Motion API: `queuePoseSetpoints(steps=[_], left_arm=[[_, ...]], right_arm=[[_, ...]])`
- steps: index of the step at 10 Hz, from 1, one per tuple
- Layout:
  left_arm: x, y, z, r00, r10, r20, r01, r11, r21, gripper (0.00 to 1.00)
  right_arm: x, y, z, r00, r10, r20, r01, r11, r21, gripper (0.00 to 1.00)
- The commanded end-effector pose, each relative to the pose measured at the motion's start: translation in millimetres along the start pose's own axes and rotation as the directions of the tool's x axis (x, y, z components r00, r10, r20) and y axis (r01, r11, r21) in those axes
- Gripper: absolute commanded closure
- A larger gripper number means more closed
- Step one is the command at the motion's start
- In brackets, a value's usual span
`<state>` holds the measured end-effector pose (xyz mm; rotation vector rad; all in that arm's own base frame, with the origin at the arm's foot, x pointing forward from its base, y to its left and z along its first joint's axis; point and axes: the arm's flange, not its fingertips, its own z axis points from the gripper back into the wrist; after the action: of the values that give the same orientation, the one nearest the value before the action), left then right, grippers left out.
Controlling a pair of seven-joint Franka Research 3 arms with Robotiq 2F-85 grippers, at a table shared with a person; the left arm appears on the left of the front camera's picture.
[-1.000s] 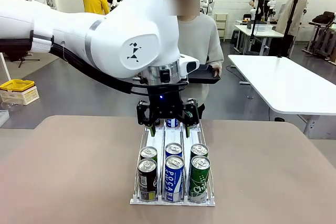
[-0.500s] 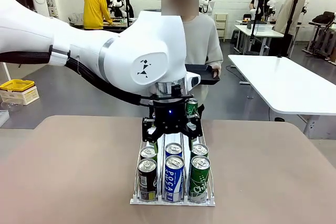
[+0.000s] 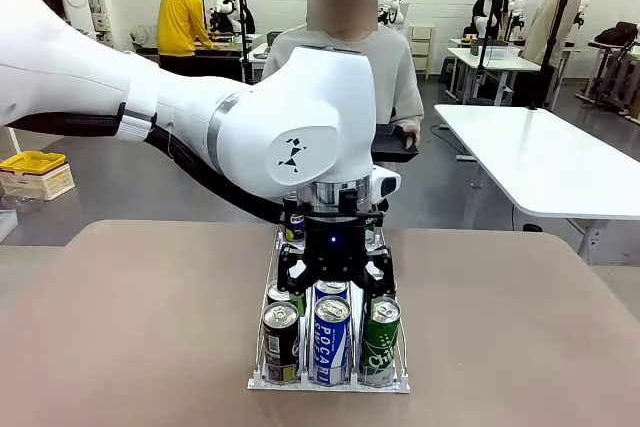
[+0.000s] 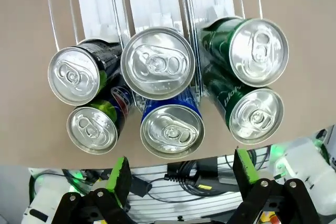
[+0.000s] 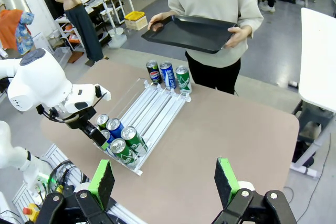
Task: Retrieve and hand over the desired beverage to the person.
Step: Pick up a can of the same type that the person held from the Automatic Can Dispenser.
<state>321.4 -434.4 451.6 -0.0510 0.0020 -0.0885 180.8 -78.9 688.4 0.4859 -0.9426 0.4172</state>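
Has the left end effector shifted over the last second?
Yes. The left end effector has come down a little, with a slight sideways shift, above the rack.

Front cans [image 3: 331,337] crowded, rack [image 5: 157,109] middle bare

Spread left jaws above front cans [image 3: 331,342] in rack [image 3: 300,385]
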Motion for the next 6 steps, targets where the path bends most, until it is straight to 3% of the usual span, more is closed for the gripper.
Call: queuePoseSetpoints(steps=[1,6], left_arm=[[-0.7,1.0,2.5,0.998,-0.059,0.019,0.058,0.997,0.041,0.0],[6.4,0.7,-5.3,0.998,-0.041,0.043,0.038,0.997,0.065,0.0]], right_arm=[[-0.5,0.4,-2.3,1.0,0.003,-0.001,-0.003,1.0,0.015,0.0],[-0.5,0.4,-2.3,1.0,0.003,-0.001,-0.003,1.0,0.015,0.0]])
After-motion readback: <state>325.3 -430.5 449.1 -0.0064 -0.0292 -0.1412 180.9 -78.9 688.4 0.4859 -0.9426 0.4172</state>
